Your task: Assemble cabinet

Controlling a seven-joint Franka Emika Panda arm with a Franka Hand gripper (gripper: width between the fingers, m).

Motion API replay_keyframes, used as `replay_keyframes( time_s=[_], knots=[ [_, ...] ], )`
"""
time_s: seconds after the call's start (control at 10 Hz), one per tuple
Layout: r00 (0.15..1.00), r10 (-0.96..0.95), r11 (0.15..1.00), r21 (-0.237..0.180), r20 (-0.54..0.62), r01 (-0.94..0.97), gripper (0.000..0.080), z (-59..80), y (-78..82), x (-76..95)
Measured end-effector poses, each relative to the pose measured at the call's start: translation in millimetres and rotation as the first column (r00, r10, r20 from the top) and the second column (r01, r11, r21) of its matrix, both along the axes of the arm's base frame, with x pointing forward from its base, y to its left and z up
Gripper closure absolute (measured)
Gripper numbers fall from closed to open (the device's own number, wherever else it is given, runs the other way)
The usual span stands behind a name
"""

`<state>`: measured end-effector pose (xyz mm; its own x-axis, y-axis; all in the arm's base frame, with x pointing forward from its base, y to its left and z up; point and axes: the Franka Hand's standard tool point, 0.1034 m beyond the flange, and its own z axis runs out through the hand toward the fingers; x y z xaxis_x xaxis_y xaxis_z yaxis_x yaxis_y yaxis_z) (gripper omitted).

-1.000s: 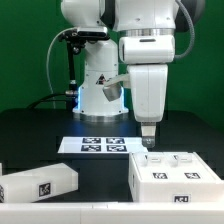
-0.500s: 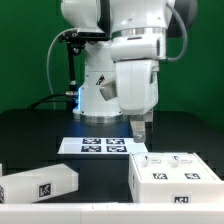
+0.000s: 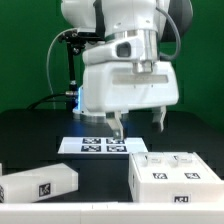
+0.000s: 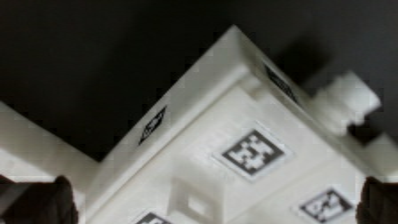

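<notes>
The big white cabinet piece (image 3: 175,175) with tags and raised handles lies at the exterior view's lower right; it fills the wrist view (image 4: 214,150). A second long white cabinet block (image 3: 38,182) lies at the lower left. My gripper (image 3: 141,124) hangs above the big piece's back edge without touching it. It is open and empty, with its two fingers (image 3: 120,127) spread wide. In the wrist view the gripper (image 4: 210,208) has dark fingertips (image 4: 36,205) at both sides, with the tagged piece showing between them.
The marker board (image 3: 95,145) lies flat on the black table behind the cabinet pieces, below the arm's base. A dark stand with cables (image 3: 68,60) rises at the back on the exterior view's left.
The wrist has turned and has shifted toward the exterior view's left. The fingers, seen edge-on before, now show side by side and apart.
</notes>
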<state>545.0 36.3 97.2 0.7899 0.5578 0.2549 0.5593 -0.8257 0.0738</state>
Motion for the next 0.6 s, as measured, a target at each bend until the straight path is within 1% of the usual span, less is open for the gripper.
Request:
replay_keyframes(
  time_s=[0.1, 0.2, 0.3, 0.4, 0.5, 0.6],
  knots=[
    [0.990, -0.134, 0.990, 0.045, 0.039, 0.133, 0.0002, 1.6, 16.6, -12.3],
    [0.974, -0.217, 0.974, 0.085, 0.066, 0.211, 0.0002, -3.4, 27.6, -20.0],
    [0.964, -0.256, 0.963, 0.101, 0.076, 0.248, 0.0002, -12.3, 25.1, -24.0],
    [0.955, -0.287, 0.955, 0.102, 0.073, 0.279, 0.0002, -15.5, 3.8, -19.9],
    [0.921, -0.387, 0.915, 0.145, 0.051, 0.376, 0.0002, -14.2, -0.9, -18.9],
    [0.919, -0.392, 0.912, 0.151, 0.045, 0.381, 0.0002, -14.9, 3.0, -19.8]
  ],
)
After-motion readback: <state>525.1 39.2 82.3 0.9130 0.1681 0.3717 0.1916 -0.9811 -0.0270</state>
